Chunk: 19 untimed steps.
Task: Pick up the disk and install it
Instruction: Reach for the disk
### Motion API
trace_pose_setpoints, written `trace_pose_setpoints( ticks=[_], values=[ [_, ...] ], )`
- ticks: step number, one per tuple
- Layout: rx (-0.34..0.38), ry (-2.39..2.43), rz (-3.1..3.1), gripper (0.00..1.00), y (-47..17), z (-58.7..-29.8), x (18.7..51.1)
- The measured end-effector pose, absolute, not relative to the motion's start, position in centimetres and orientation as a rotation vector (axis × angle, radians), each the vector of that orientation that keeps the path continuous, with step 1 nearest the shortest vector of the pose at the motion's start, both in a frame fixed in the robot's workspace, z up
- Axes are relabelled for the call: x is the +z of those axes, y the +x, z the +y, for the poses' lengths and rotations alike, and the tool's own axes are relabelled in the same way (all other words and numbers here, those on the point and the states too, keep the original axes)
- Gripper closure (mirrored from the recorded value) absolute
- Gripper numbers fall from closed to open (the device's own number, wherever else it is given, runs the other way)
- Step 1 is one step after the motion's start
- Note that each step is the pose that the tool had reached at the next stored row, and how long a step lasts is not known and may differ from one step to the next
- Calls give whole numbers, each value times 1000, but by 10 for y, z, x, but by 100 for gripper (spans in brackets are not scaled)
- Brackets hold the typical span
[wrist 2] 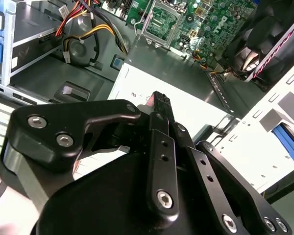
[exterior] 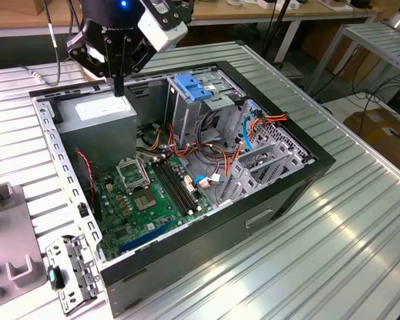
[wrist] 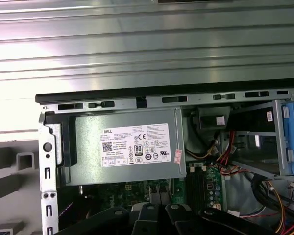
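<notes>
My gripper (exterior: 119, 85) hangs above the grey power supply (exterior: 97, 113) in the back left corner of the open computer case (exterior: 290, 180), as the exterior view shows it. In the second wrist view its black fingers (wrist 2: 159, 105) are pressed together with nothing between them, over the supply's white label (wrist: 137, 145). A bright blue strip (wrist 2: 289, 142) lies among pale blocks beyond the case's rear panel; I cannot tell whether this is the disk. Near the middle of the case stands the tall grey drive cage (exterior: 187, 113), topped with a blue clip (exterior: 191, 87).
Inside the case lie the green motherboard (exterior: 147, 200), coloured cable bundles (exterior: 213, 157) and a light-blue cable (exterior: 248, 133). Grey holder blocks (exterior: 7, 200) and a metal bracket (exterior: 70, 273) sit on the ribbed metal table (exterior: 333, 253) at the exterior view's left.
</notes>
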<state>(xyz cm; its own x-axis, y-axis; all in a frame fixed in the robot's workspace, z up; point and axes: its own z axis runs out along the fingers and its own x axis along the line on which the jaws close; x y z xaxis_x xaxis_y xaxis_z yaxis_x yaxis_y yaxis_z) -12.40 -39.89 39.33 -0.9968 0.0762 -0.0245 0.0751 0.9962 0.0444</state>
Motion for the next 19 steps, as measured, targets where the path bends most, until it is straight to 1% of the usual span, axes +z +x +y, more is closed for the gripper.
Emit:
trace_pose_setpoints(
  ticks=[19],
  values=[
    [68, 118, 3112, 89, -136, -399, 393]
  ],
)
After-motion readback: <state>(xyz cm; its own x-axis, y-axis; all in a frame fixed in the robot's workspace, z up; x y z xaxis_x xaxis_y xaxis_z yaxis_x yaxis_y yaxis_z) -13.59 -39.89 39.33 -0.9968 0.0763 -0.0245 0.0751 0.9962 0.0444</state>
